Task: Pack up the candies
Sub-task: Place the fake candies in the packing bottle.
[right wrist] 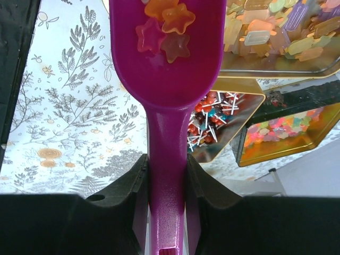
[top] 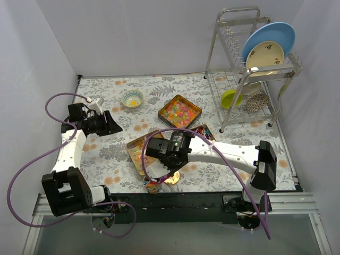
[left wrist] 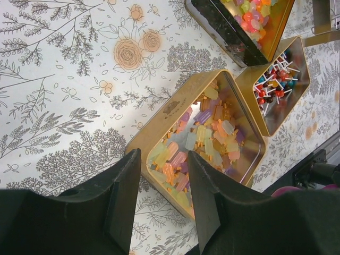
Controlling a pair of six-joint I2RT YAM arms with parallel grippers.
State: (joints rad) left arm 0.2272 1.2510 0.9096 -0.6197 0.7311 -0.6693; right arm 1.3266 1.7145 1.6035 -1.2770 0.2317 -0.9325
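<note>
Glistening star-shaped candies [right wrist: 162,29] in magenta scoop [right wrist: 167,101]

Readable text: none in any view;
Gold rectangular metal tin [left wrist: 171,108]: small dark stamp on its rim, too blurred to read;
Magenta plastic scoop [right wrist: 166,90]: no legible marking

The pale yellow, orange and pink gummy candies [left wrist: 207,143] lie loose in a heap that covers the floor of a rectangular gold tin [left wrist: 159,127] on the tabletop. A few star-shaped orange and pink ones [right wrist: 162,26] sit in the bowl of a magenta plastic scoop [right wrist: 167,159] beside that tin. The bright orange, green and red jelly candies [left wrist: 254,16] fill a second gold tin [left wrist: 223,32] farther back. The red, blue and white pieces [left wrist: 272,85], on thin white sticks, lie jumbled in a third gold tin [left wrist: 289,109] just beside the first.
</note>
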